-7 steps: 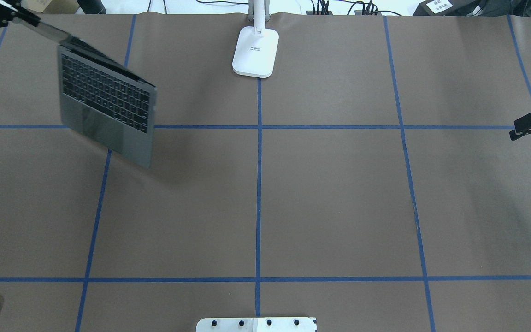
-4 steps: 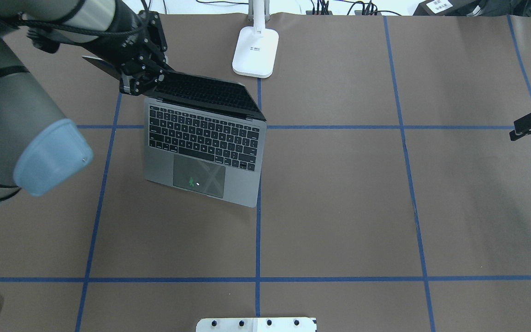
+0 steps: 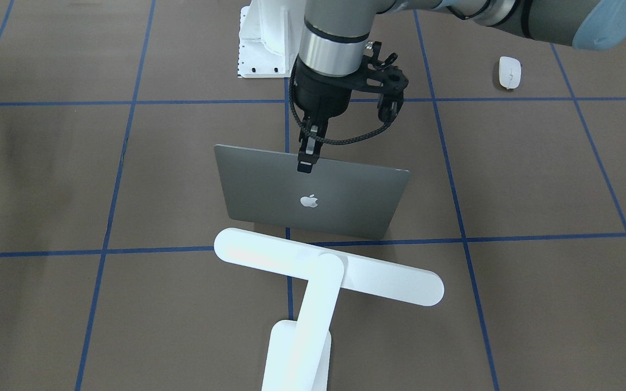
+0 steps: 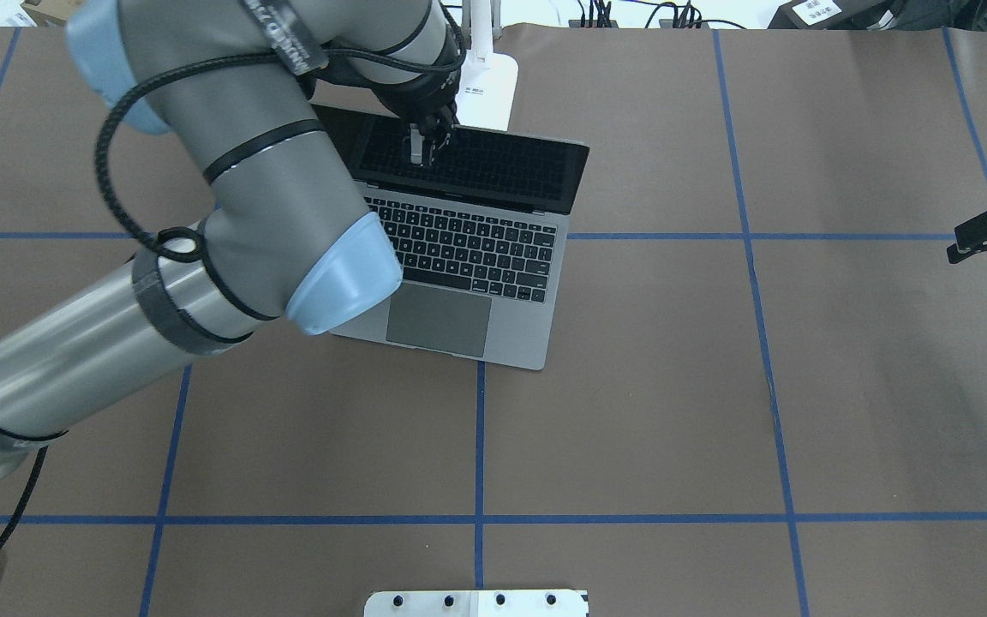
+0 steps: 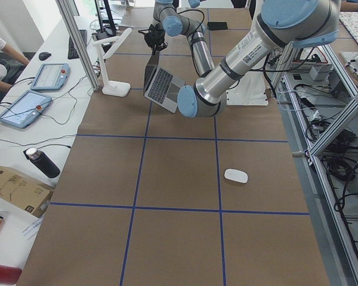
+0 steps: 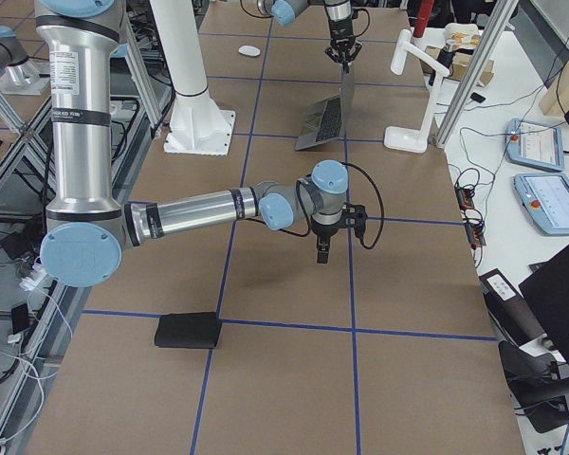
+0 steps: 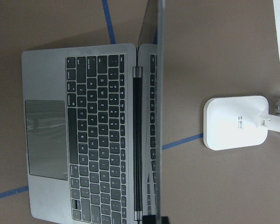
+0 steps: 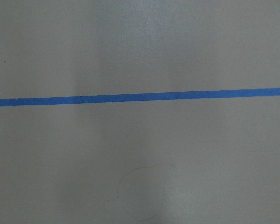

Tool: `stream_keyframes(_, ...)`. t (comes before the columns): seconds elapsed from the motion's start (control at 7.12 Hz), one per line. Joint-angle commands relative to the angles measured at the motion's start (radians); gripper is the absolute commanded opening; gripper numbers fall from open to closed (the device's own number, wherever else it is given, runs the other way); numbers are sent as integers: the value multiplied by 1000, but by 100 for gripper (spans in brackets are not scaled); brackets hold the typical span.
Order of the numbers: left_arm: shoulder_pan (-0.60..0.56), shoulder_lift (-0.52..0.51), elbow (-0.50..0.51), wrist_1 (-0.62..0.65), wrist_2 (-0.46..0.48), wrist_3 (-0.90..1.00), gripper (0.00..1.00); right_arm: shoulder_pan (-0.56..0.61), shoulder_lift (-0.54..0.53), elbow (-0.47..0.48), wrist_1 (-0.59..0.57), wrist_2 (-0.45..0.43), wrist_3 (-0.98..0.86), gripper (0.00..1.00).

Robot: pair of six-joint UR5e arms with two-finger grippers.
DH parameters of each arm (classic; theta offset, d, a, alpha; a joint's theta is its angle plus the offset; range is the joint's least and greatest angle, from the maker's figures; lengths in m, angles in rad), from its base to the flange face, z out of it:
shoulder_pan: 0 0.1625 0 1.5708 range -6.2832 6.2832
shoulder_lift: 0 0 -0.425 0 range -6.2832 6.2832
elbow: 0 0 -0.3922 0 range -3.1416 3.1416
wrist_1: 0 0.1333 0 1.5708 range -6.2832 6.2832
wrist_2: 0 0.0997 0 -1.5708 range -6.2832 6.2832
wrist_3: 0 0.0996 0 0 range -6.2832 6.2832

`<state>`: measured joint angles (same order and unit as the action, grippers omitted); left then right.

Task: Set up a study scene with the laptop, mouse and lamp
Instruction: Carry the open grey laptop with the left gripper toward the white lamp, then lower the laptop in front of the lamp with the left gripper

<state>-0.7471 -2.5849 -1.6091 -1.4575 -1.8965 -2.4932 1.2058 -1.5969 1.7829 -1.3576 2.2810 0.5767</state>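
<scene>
I see the laptop (image 4: 476, 248) open just toward 12 o'clock of the table's centre: space-grey, black keys, large grey trackpad, screen upright. My left gripper (image 4: 421, 141) is clenched on the screen's top edge. The right gripper (image 4: 986, 236) hangs at 3 o'clock; I cannot tell its state.

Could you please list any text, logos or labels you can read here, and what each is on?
Apple logo, no words: on the laptop lid.
Small print on the lamp base: too small to read.
Lettering on the left arm: blurred, unreadable.
Legends on the keys: too small.
</scene>
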Motion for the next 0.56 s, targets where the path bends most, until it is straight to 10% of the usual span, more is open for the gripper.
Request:
stream_keyframes(0.0,0,-60,158,-96,17,-4,0,0,0,-2,-1,0,0,99)
stream_keyframes(0.42,-9,-61,212,-130,57,-10,0,0,2,-8,0,0,0,99)
